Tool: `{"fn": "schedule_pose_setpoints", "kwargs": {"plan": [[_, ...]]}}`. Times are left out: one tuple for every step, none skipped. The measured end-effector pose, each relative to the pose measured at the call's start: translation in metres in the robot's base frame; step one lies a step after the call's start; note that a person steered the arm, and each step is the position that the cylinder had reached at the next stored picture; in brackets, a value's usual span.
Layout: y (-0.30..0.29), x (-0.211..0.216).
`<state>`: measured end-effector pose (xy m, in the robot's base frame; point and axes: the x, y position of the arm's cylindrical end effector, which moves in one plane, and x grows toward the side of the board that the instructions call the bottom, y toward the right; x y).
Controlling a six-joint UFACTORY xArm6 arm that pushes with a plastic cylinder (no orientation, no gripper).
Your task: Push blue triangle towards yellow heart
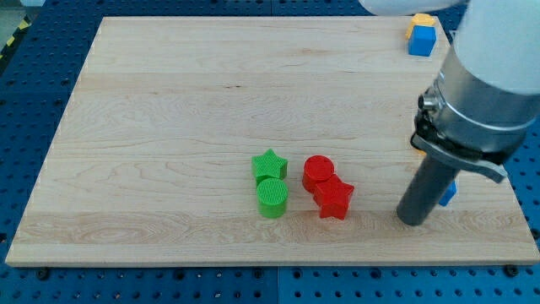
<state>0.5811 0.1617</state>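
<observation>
Blue pegboard is showing around the pale wooden surface (169,127), which is carrying all the blocks. At the view's right a sliver of blue block (448,193), probably the blue triangle though its shape is mostly hidden, is peeking out just behind my rod. My tip (413,221) is resting on the surface just to the left of and below that sliver, not yet touching it. I am carrying no jaws, only the rod. Well apart, at the view's top right, a yellow block (422,20) is sitting against a blue cube (422,40); its shape is unclear. Near the middle, a green star (270,164) is touching a green cylinder (272,198), and just to their right a red cylinder (318,172) is touching a red star (335,199).
</observation>
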Motion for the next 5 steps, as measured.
{"fn": "schedule_pose_setpoints", "kwargs": {"plan": [[0.013, 0.001], [0.013, -0.007], [0.016, -0.021], [0.026, -0.029], [0.031, -0.03]]}}
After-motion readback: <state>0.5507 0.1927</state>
